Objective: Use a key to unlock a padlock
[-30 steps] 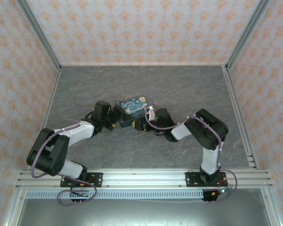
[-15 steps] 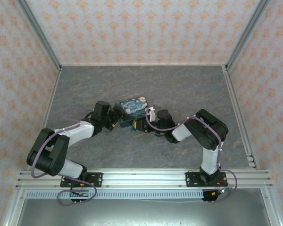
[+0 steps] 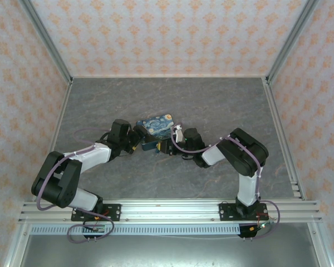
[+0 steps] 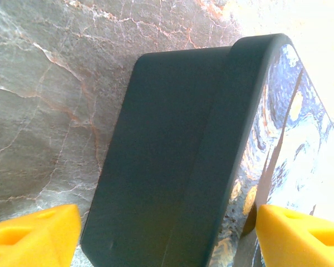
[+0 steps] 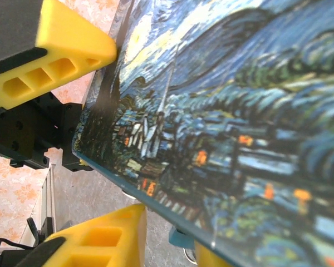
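Right, status: both arms meet at painted tin [image 3: 157, 126], mid table [image 3: 222, 105]. Left gripper [image 3: 137, 139] clamps tin, which sits tilted. On left wrist view we see one yellow pad [image 4: 36, 233] at lower corner of tin's dark side wall, the other against painted face. Right gripper [image 5: 170, 250] has pads drawn close together just under tin's lower edge. Padlock [image 5: 180, 240] sits between them, a small teal piece. We read it as not yet pinched, though tin edge hides part of it.
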{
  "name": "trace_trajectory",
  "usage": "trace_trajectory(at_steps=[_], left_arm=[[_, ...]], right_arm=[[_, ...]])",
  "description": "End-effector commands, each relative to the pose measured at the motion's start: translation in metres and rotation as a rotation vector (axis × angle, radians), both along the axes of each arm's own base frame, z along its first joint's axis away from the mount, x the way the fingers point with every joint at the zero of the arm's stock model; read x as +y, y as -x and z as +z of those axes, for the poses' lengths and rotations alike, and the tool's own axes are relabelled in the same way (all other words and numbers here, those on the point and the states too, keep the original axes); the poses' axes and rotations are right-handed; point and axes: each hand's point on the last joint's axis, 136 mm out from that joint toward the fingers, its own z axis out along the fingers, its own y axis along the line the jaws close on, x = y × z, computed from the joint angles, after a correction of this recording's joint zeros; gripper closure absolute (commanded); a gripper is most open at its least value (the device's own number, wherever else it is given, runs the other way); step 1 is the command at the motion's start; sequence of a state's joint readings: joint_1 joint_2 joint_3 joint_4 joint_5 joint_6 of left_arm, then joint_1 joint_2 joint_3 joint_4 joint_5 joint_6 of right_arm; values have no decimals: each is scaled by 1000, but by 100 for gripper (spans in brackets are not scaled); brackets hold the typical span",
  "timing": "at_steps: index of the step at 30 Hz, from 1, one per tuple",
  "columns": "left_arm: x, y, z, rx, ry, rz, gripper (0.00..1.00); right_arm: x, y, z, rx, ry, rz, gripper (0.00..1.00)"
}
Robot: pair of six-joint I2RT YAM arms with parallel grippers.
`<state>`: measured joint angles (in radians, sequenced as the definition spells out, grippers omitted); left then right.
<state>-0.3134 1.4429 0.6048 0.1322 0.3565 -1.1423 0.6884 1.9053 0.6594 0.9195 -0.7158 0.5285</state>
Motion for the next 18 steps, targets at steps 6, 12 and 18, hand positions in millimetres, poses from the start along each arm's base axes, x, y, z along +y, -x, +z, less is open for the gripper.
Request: trace_trajectory(at_steps=[6, 12, 18], left_arm=[[7, 20, -28, 96, -44, -5, 19], [9, 21, -30, 99, -48, -1, 19], [11, 24, -33, 109, -56, 12, 19]], right_arm=[[4, -12, 6, -26, -9, -24, 88], [0, -13, 8, -28, -17, -59, 99], [-11, -16, 8, -33, -8, -119, 100]])
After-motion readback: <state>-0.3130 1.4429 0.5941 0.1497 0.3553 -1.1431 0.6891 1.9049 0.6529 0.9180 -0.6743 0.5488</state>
